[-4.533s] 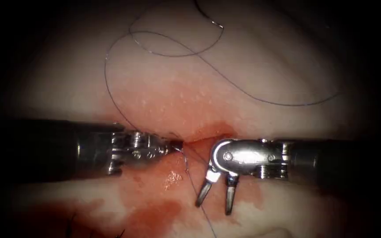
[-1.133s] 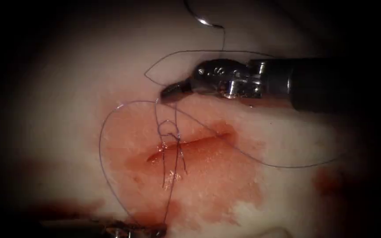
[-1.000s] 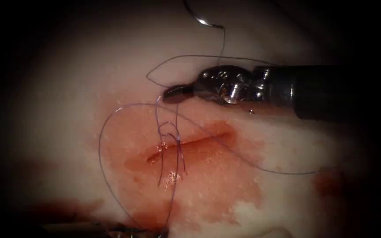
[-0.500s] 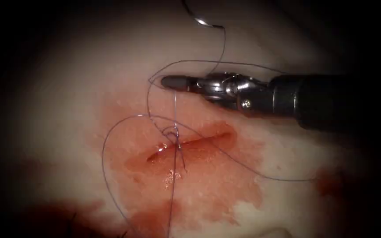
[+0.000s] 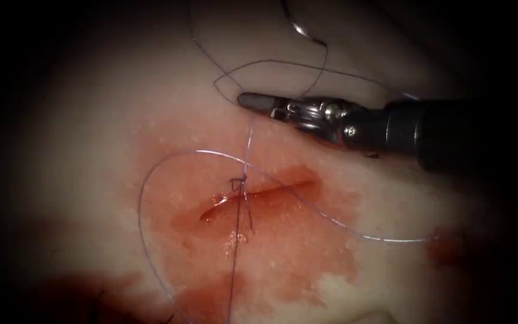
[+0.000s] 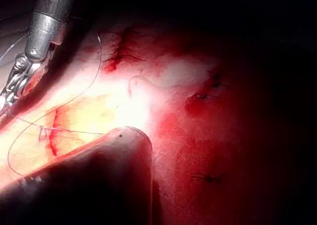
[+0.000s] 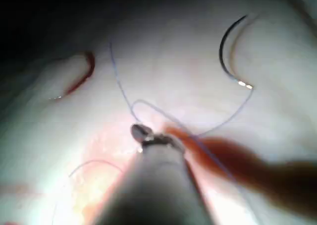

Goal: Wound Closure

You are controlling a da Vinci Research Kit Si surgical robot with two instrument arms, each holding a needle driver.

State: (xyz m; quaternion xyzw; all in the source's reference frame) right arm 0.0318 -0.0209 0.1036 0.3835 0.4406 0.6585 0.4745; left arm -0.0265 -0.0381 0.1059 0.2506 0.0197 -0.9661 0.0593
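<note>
So the right tool (image 5: pixel 258 103) is sitting just above the cut (image 5: pixel 259 201) with its jaws clamped down on the thread (image 5: pixel 248 141), and that strand is running taut from the jaw tips straight down to the knot (image 5: pixel 238 182) on the cut. Compared with a second ago the loose loops over the cut have cinched down into that small tight knot, so it looks like it's snugging. A second strand is heading from the knot off toward the near edge, where the left tool was gripping it earlier; can't tell what its jaws are doing right now.

The needle (image 5: pixel 300 27) is lying free on the tissue (image 5: pixel 91 120), well beyond the right tool's jaws and not stuck in anything. Nobody's holding it. Slack thread is looping wide either side of the cut, over the red fluid (image 5: pixel 283 264).

My take on handling: that thread is super fine, limp and probably slick from the fluid, so grab it flat between the jaws. The needle is stiff and curved, so I'd pinch it on the body, not the tip.
</note>
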